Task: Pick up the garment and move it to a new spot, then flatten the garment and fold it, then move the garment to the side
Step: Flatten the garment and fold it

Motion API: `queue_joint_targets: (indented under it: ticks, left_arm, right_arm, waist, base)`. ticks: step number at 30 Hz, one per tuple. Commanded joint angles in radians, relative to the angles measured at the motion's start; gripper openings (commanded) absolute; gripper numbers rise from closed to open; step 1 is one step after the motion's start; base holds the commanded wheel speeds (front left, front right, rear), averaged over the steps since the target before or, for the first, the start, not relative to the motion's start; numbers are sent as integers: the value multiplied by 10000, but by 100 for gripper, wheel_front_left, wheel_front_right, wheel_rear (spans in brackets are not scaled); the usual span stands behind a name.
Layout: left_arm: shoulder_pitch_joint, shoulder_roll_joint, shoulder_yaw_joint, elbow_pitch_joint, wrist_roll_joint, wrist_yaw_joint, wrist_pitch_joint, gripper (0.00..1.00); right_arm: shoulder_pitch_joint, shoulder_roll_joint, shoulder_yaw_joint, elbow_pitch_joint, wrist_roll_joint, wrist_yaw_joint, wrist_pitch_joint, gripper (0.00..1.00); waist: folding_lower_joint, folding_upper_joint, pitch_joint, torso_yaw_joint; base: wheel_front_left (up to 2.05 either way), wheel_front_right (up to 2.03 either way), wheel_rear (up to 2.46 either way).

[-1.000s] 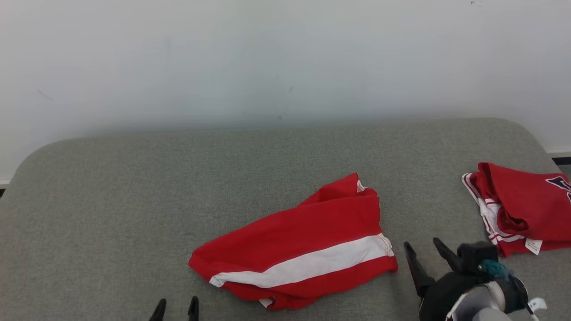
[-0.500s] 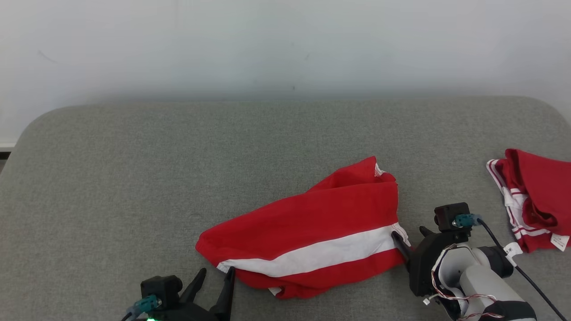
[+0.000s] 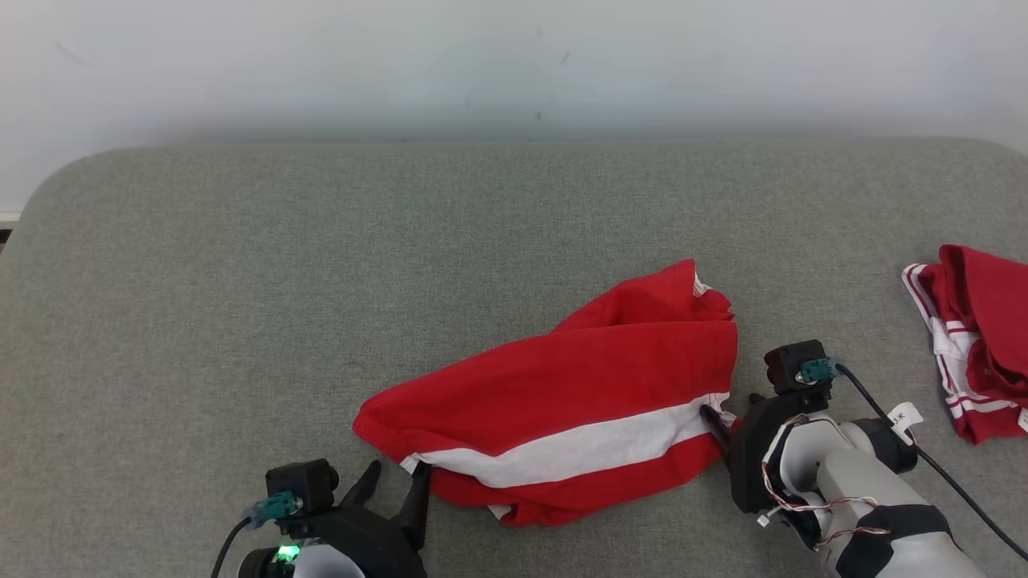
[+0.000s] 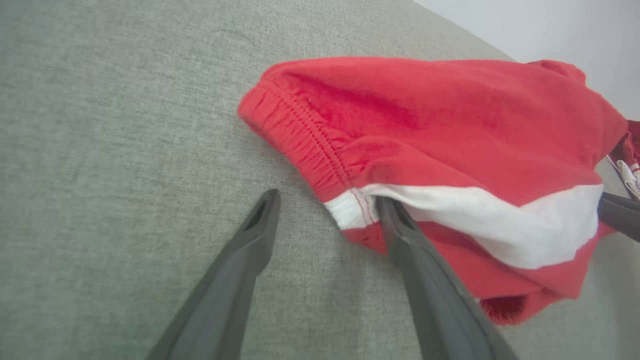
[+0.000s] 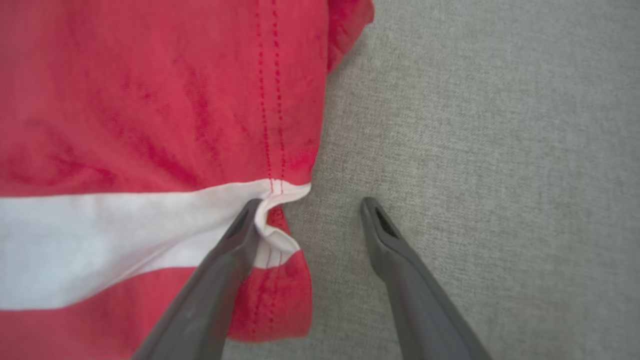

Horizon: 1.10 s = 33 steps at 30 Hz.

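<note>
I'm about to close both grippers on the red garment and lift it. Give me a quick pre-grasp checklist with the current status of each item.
1. The left gripper is open: ok.
2. The right gripper is open: ok.
3. Edge of the red garment between the left jaws: ok, the corner of the white stripe lies between them.
4. Edge between the right jaws: ok, one finger presses into the hem at the stripe.
5. How many layers each would pinch: cannot tell.
6. The second garment lies apart from the right arm: ok.
</note>
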<state>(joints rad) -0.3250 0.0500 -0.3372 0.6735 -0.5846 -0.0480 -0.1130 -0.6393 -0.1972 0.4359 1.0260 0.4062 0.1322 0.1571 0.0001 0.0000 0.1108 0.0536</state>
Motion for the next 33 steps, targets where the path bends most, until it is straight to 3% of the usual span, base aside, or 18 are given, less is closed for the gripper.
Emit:
queue_joint_targets:
  ticks: [1,17,19,20,21,22,23,33]
  left_arm:
    - [-122,13,-25,67,-109,39,-49,100]
    - [-455,8,-523,896,-1223,-229,-280,100]
    - [-528,11,-583,956,-1353,-321,-271,94]
    - [-559,8,-616,980,-1428,-345,-262,89]
    - [-610,8,-655,1001,-1453,-376,-328,56]
    - [-675,8,-692,1039,-1418,-383,-389,38]
    - [-713,12,-721,1084,-1426,-390,-444,0]
    - [-918,27,-873,1471,-1384,-356,-646,0]
  right_arm:
    - [117,-29,82,231,64,-34,46,100]
    - [285,-119,1077,458,700,-33,-418,100]
    - [216,-120,1152,447,771,-33,-449,100]
    - [184,-120,1191,442,799,-33,-469,100]
    - [149,-126,1232,434,852,-33,-480,100]
    - [107,-138,1272,423,874,-33,-504,100]
    - [68,-159,1307,411,902,-33,-545,100]
    - [-127,-246,1682,34,1189,-31,-1019,100]
  waist:
    - [-1,0,64,24]
    - [-1,0,-113,-186]
    - [-1,0,-90,-218]
    - [-1,0,-76,-232]
    - [-1,0,-59,-244]
    - [-1,0,-42,-251]
    - [-1,0,-27,-253]
    - [-1,0,-23,-196]
  base:
    - [0,0,0]
    - [0,0,0]
    - [0,0,0]
    - [0,0,0]
    - [0,0,0]
    - [0,0,0]
    - [0,0,0]
    - [0,0,0]
